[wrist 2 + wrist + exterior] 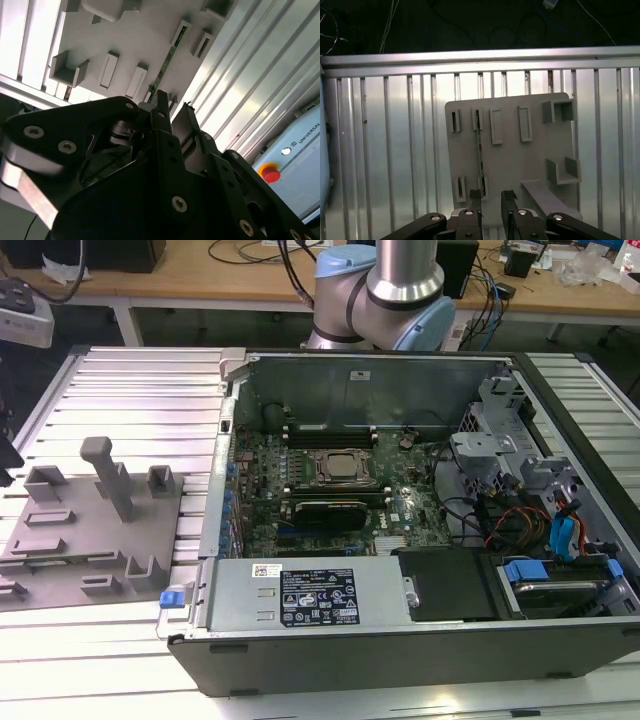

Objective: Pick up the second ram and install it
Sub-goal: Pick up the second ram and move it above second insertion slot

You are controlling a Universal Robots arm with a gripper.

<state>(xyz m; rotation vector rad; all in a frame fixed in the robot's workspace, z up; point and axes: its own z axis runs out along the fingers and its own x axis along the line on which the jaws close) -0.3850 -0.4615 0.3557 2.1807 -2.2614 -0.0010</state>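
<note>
Hovering gripper (491, 196), jaws apart, over second ram (479, 150), gray holder (520, 160)

Premises assessed as a robotics laboratory or electronics workshop. Evidence: an industrial robot arm (385, 290) mounted behind a ribbed aluminium desk (130, 390). An opened desktop computer case (400, 665) lies on the desk with its motherboard (330, 490) exposed. A grey parts fixture plate (90, 530) sits beside the case. A wooden desk (200, 275) at the rear carries trailing cables (290, 260). The second wrist view shows a red emergency-stop button (270, 173) on a pale control unit (300, 170).
</note>
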